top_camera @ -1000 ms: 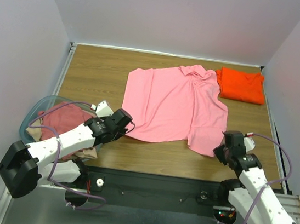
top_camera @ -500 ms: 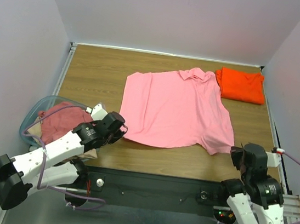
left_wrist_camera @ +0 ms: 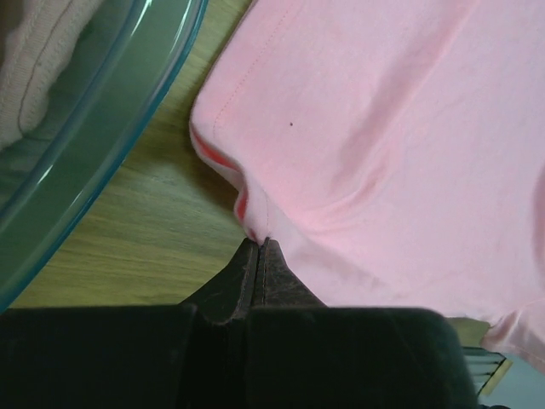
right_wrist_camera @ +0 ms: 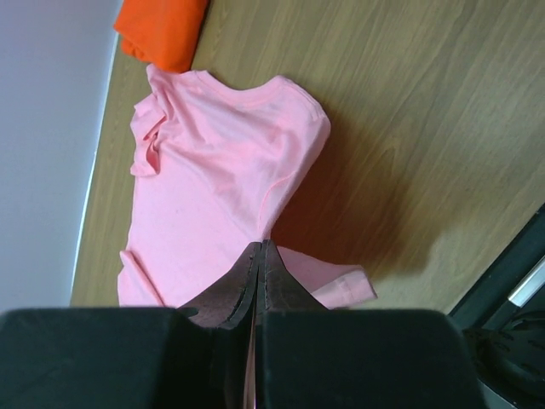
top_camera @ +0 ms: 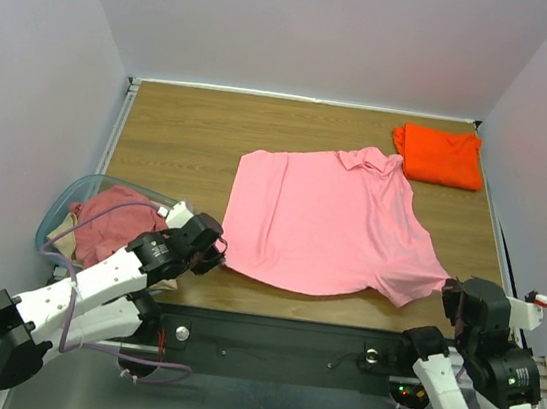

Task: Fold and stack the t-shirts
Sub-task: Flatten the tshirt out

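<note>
wood table [top_camera: 172,131] — pink t-shirt [top_camera: 322,221] hem pinched

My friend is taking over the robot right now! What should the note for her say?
Left pincer: shut on the pink t-shirt, near left corner.
Right pincer: shut on its near right corner.
Pink t-shirt: spread on the table, unfolded.
Orange t-shirt: folded, far right corner.
Tub: near left, holding a dusty rose t-shirt and tan fabric.
Done: orange folded.
Left: fold the pink, stack it, then do the tub's shirts.
</note>
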Available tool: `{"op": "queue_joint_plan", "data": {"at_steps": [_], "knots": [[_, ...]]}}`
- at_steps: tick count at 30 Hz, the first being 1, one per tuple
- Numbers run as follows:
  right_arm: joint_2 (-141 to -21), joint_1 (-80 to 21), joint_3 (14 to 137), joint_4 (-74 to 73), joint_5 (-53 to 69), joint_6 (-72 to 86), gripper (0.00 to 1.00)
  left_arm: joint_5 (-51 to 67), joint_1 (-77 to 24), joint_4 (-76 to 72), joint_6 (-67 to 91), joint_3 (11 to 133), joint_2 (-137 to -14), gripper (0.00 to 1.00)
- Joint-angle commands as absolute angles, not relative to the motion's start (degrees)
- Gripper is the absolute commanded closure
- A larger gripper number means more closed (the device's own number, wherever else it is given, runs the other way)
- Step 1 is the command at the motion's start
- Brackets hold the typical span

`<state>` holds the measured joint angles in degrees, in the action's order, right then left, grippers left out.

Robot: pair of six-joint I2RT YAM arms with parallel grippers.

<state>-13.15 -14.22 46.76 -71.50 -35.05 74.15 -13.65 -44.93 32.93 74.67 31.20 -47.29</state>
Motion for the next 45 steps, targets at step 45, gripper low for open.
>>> {"op": "queue_joint_plan", "data": {"at_steps": [45], "knots": [[-37.80, -14.24, 74.34, -31.03, -47.64, 46.51, 1.00, -17.60, -32.78, 20.31, 46.68, 74.96, -55.21, 1.00]]}}
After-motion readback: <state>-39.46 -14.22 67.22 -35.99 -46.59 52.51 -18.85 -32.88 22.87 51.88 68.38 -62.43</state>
